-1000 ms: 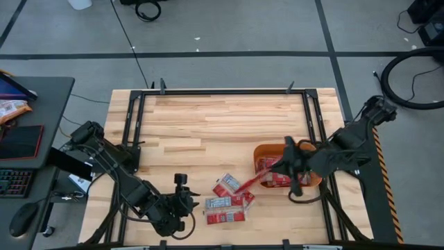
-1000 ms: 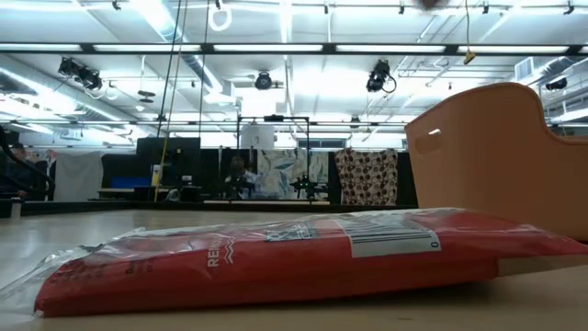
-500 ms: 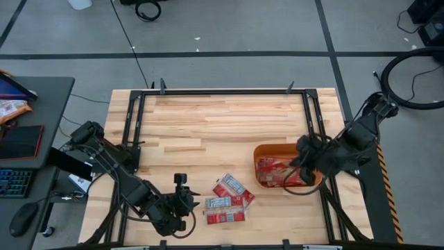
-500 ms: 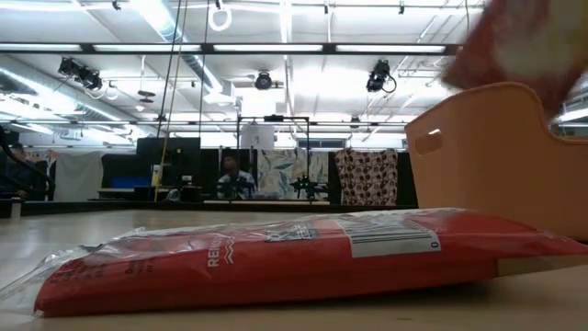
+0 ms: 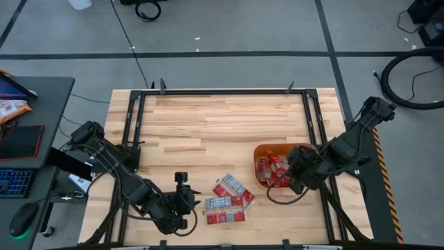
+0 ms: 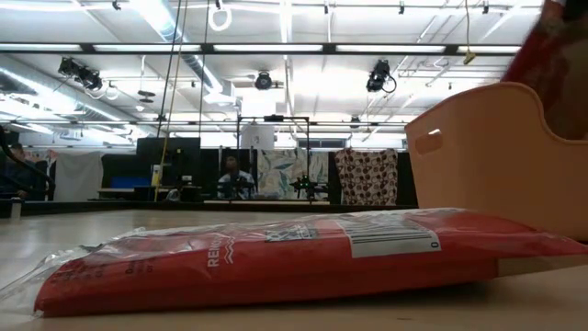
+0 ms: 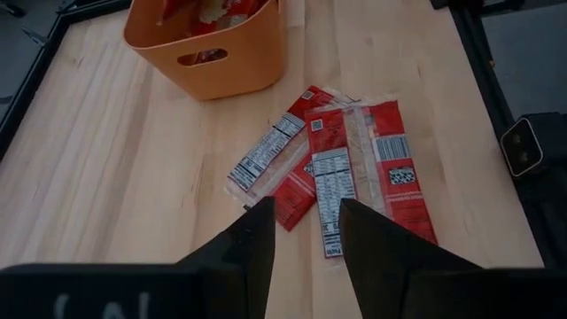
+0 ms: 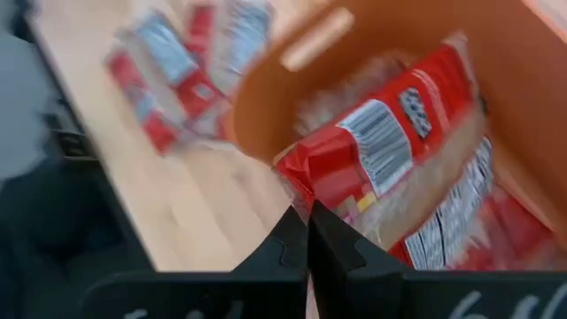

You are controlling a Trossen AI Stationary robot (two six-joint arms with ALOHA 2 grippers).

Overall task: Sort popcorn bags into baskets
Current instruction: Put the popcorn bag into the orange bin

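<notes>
Status: the orange tub (image 5: 267, 154) already holds several popcorn bags (image 5: 272, 171). Right gripper (image 8: 307, 232) — fingers pinched narrow on one red bag (image 8: 390, 155) — hangs over the tub's interior. Two loose bags (image 7: 330, 168) lie just beside the tub. Left gripper (image 7: 306, 237), fingers spread and empty, points at them.

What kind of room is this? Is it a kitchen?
Probably a robot lab, not a kitchen: two robot arms at a framed wooden table, a desk with a keyboard, and rows of ceiling lights.
</notes>
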